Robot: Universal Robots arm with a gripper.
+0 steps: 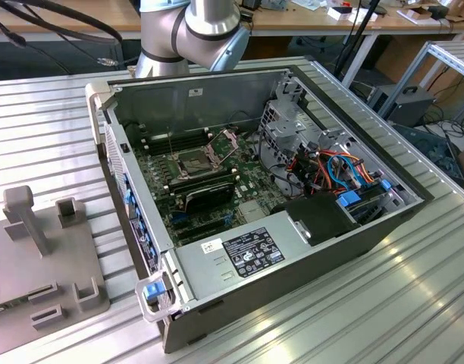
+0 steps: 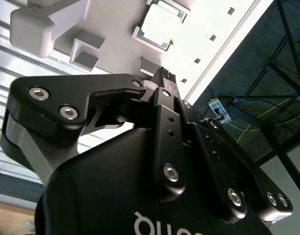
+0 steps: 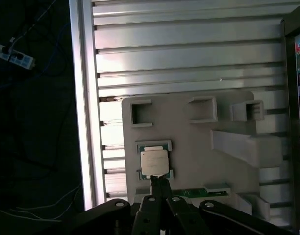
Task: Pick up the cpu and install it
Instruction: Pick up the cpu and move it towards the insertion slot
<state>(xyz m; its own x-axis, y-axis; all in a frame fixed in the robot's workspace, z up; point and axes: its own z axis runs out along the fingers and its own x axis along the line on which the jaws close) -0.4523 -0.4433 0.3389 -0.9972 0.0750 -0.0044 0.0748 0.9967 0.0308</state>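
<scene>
The pincer [image 3: 160,183] is seen closed with nothing held, its tips poised just beside one edge of the cpu [image 3: 154,163]. The cpu is seated flat, metal top up, in a square recess of the grey holder [image 3: 199,142], which is laid on the ribbed table [image 3: 189,63] near the open computer case [image 1: 194,106]. The chip is judged light, stiff and thin. Its smooth top would be slippery and its underside fragile, so it is best taken by two opposite edges, where the recess walls are broken.
</scene>
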